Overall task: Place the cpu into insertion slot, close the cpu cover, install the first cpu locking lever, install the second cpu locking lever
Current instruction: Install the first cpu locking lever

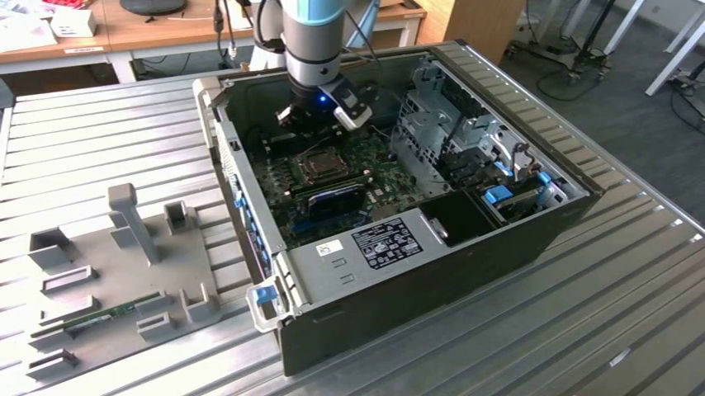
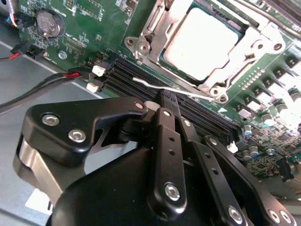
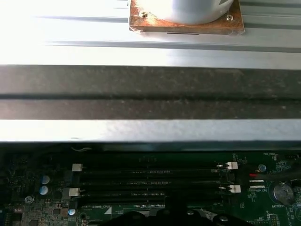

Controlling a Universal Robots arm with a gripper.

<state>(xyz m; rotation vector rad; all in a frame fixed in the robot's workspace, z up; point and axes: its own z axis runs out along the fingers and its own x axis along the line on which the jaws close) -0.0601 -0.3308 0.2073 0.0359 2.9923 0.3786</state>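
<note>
A ribbed metal bench [image 1: 99, 115] carries an open computer case [image 1: 441, 305]. In the exterior view the pincer [image 1: 314, 122] hangs inside it. The cpu [image 1: 319, 163] sits at 6 o'clock from it, seated in the insertion slot [image 1: 336, 175]. In the second wrist view the cpu cover [image 2: 153, 28] lies down around the chip. The fingertips [image 2: 163, 110] look pressed together on nothing, just beside a thin wire locking lever [image 2: 178, 90]. That lever looks springy, so a steady, square push should keep it off the memory slots [image 2: 120, 70].

The black label [image 1: 387, 242] inside the computer case [image 1: 441, 305] carries print too small to read.
</note>
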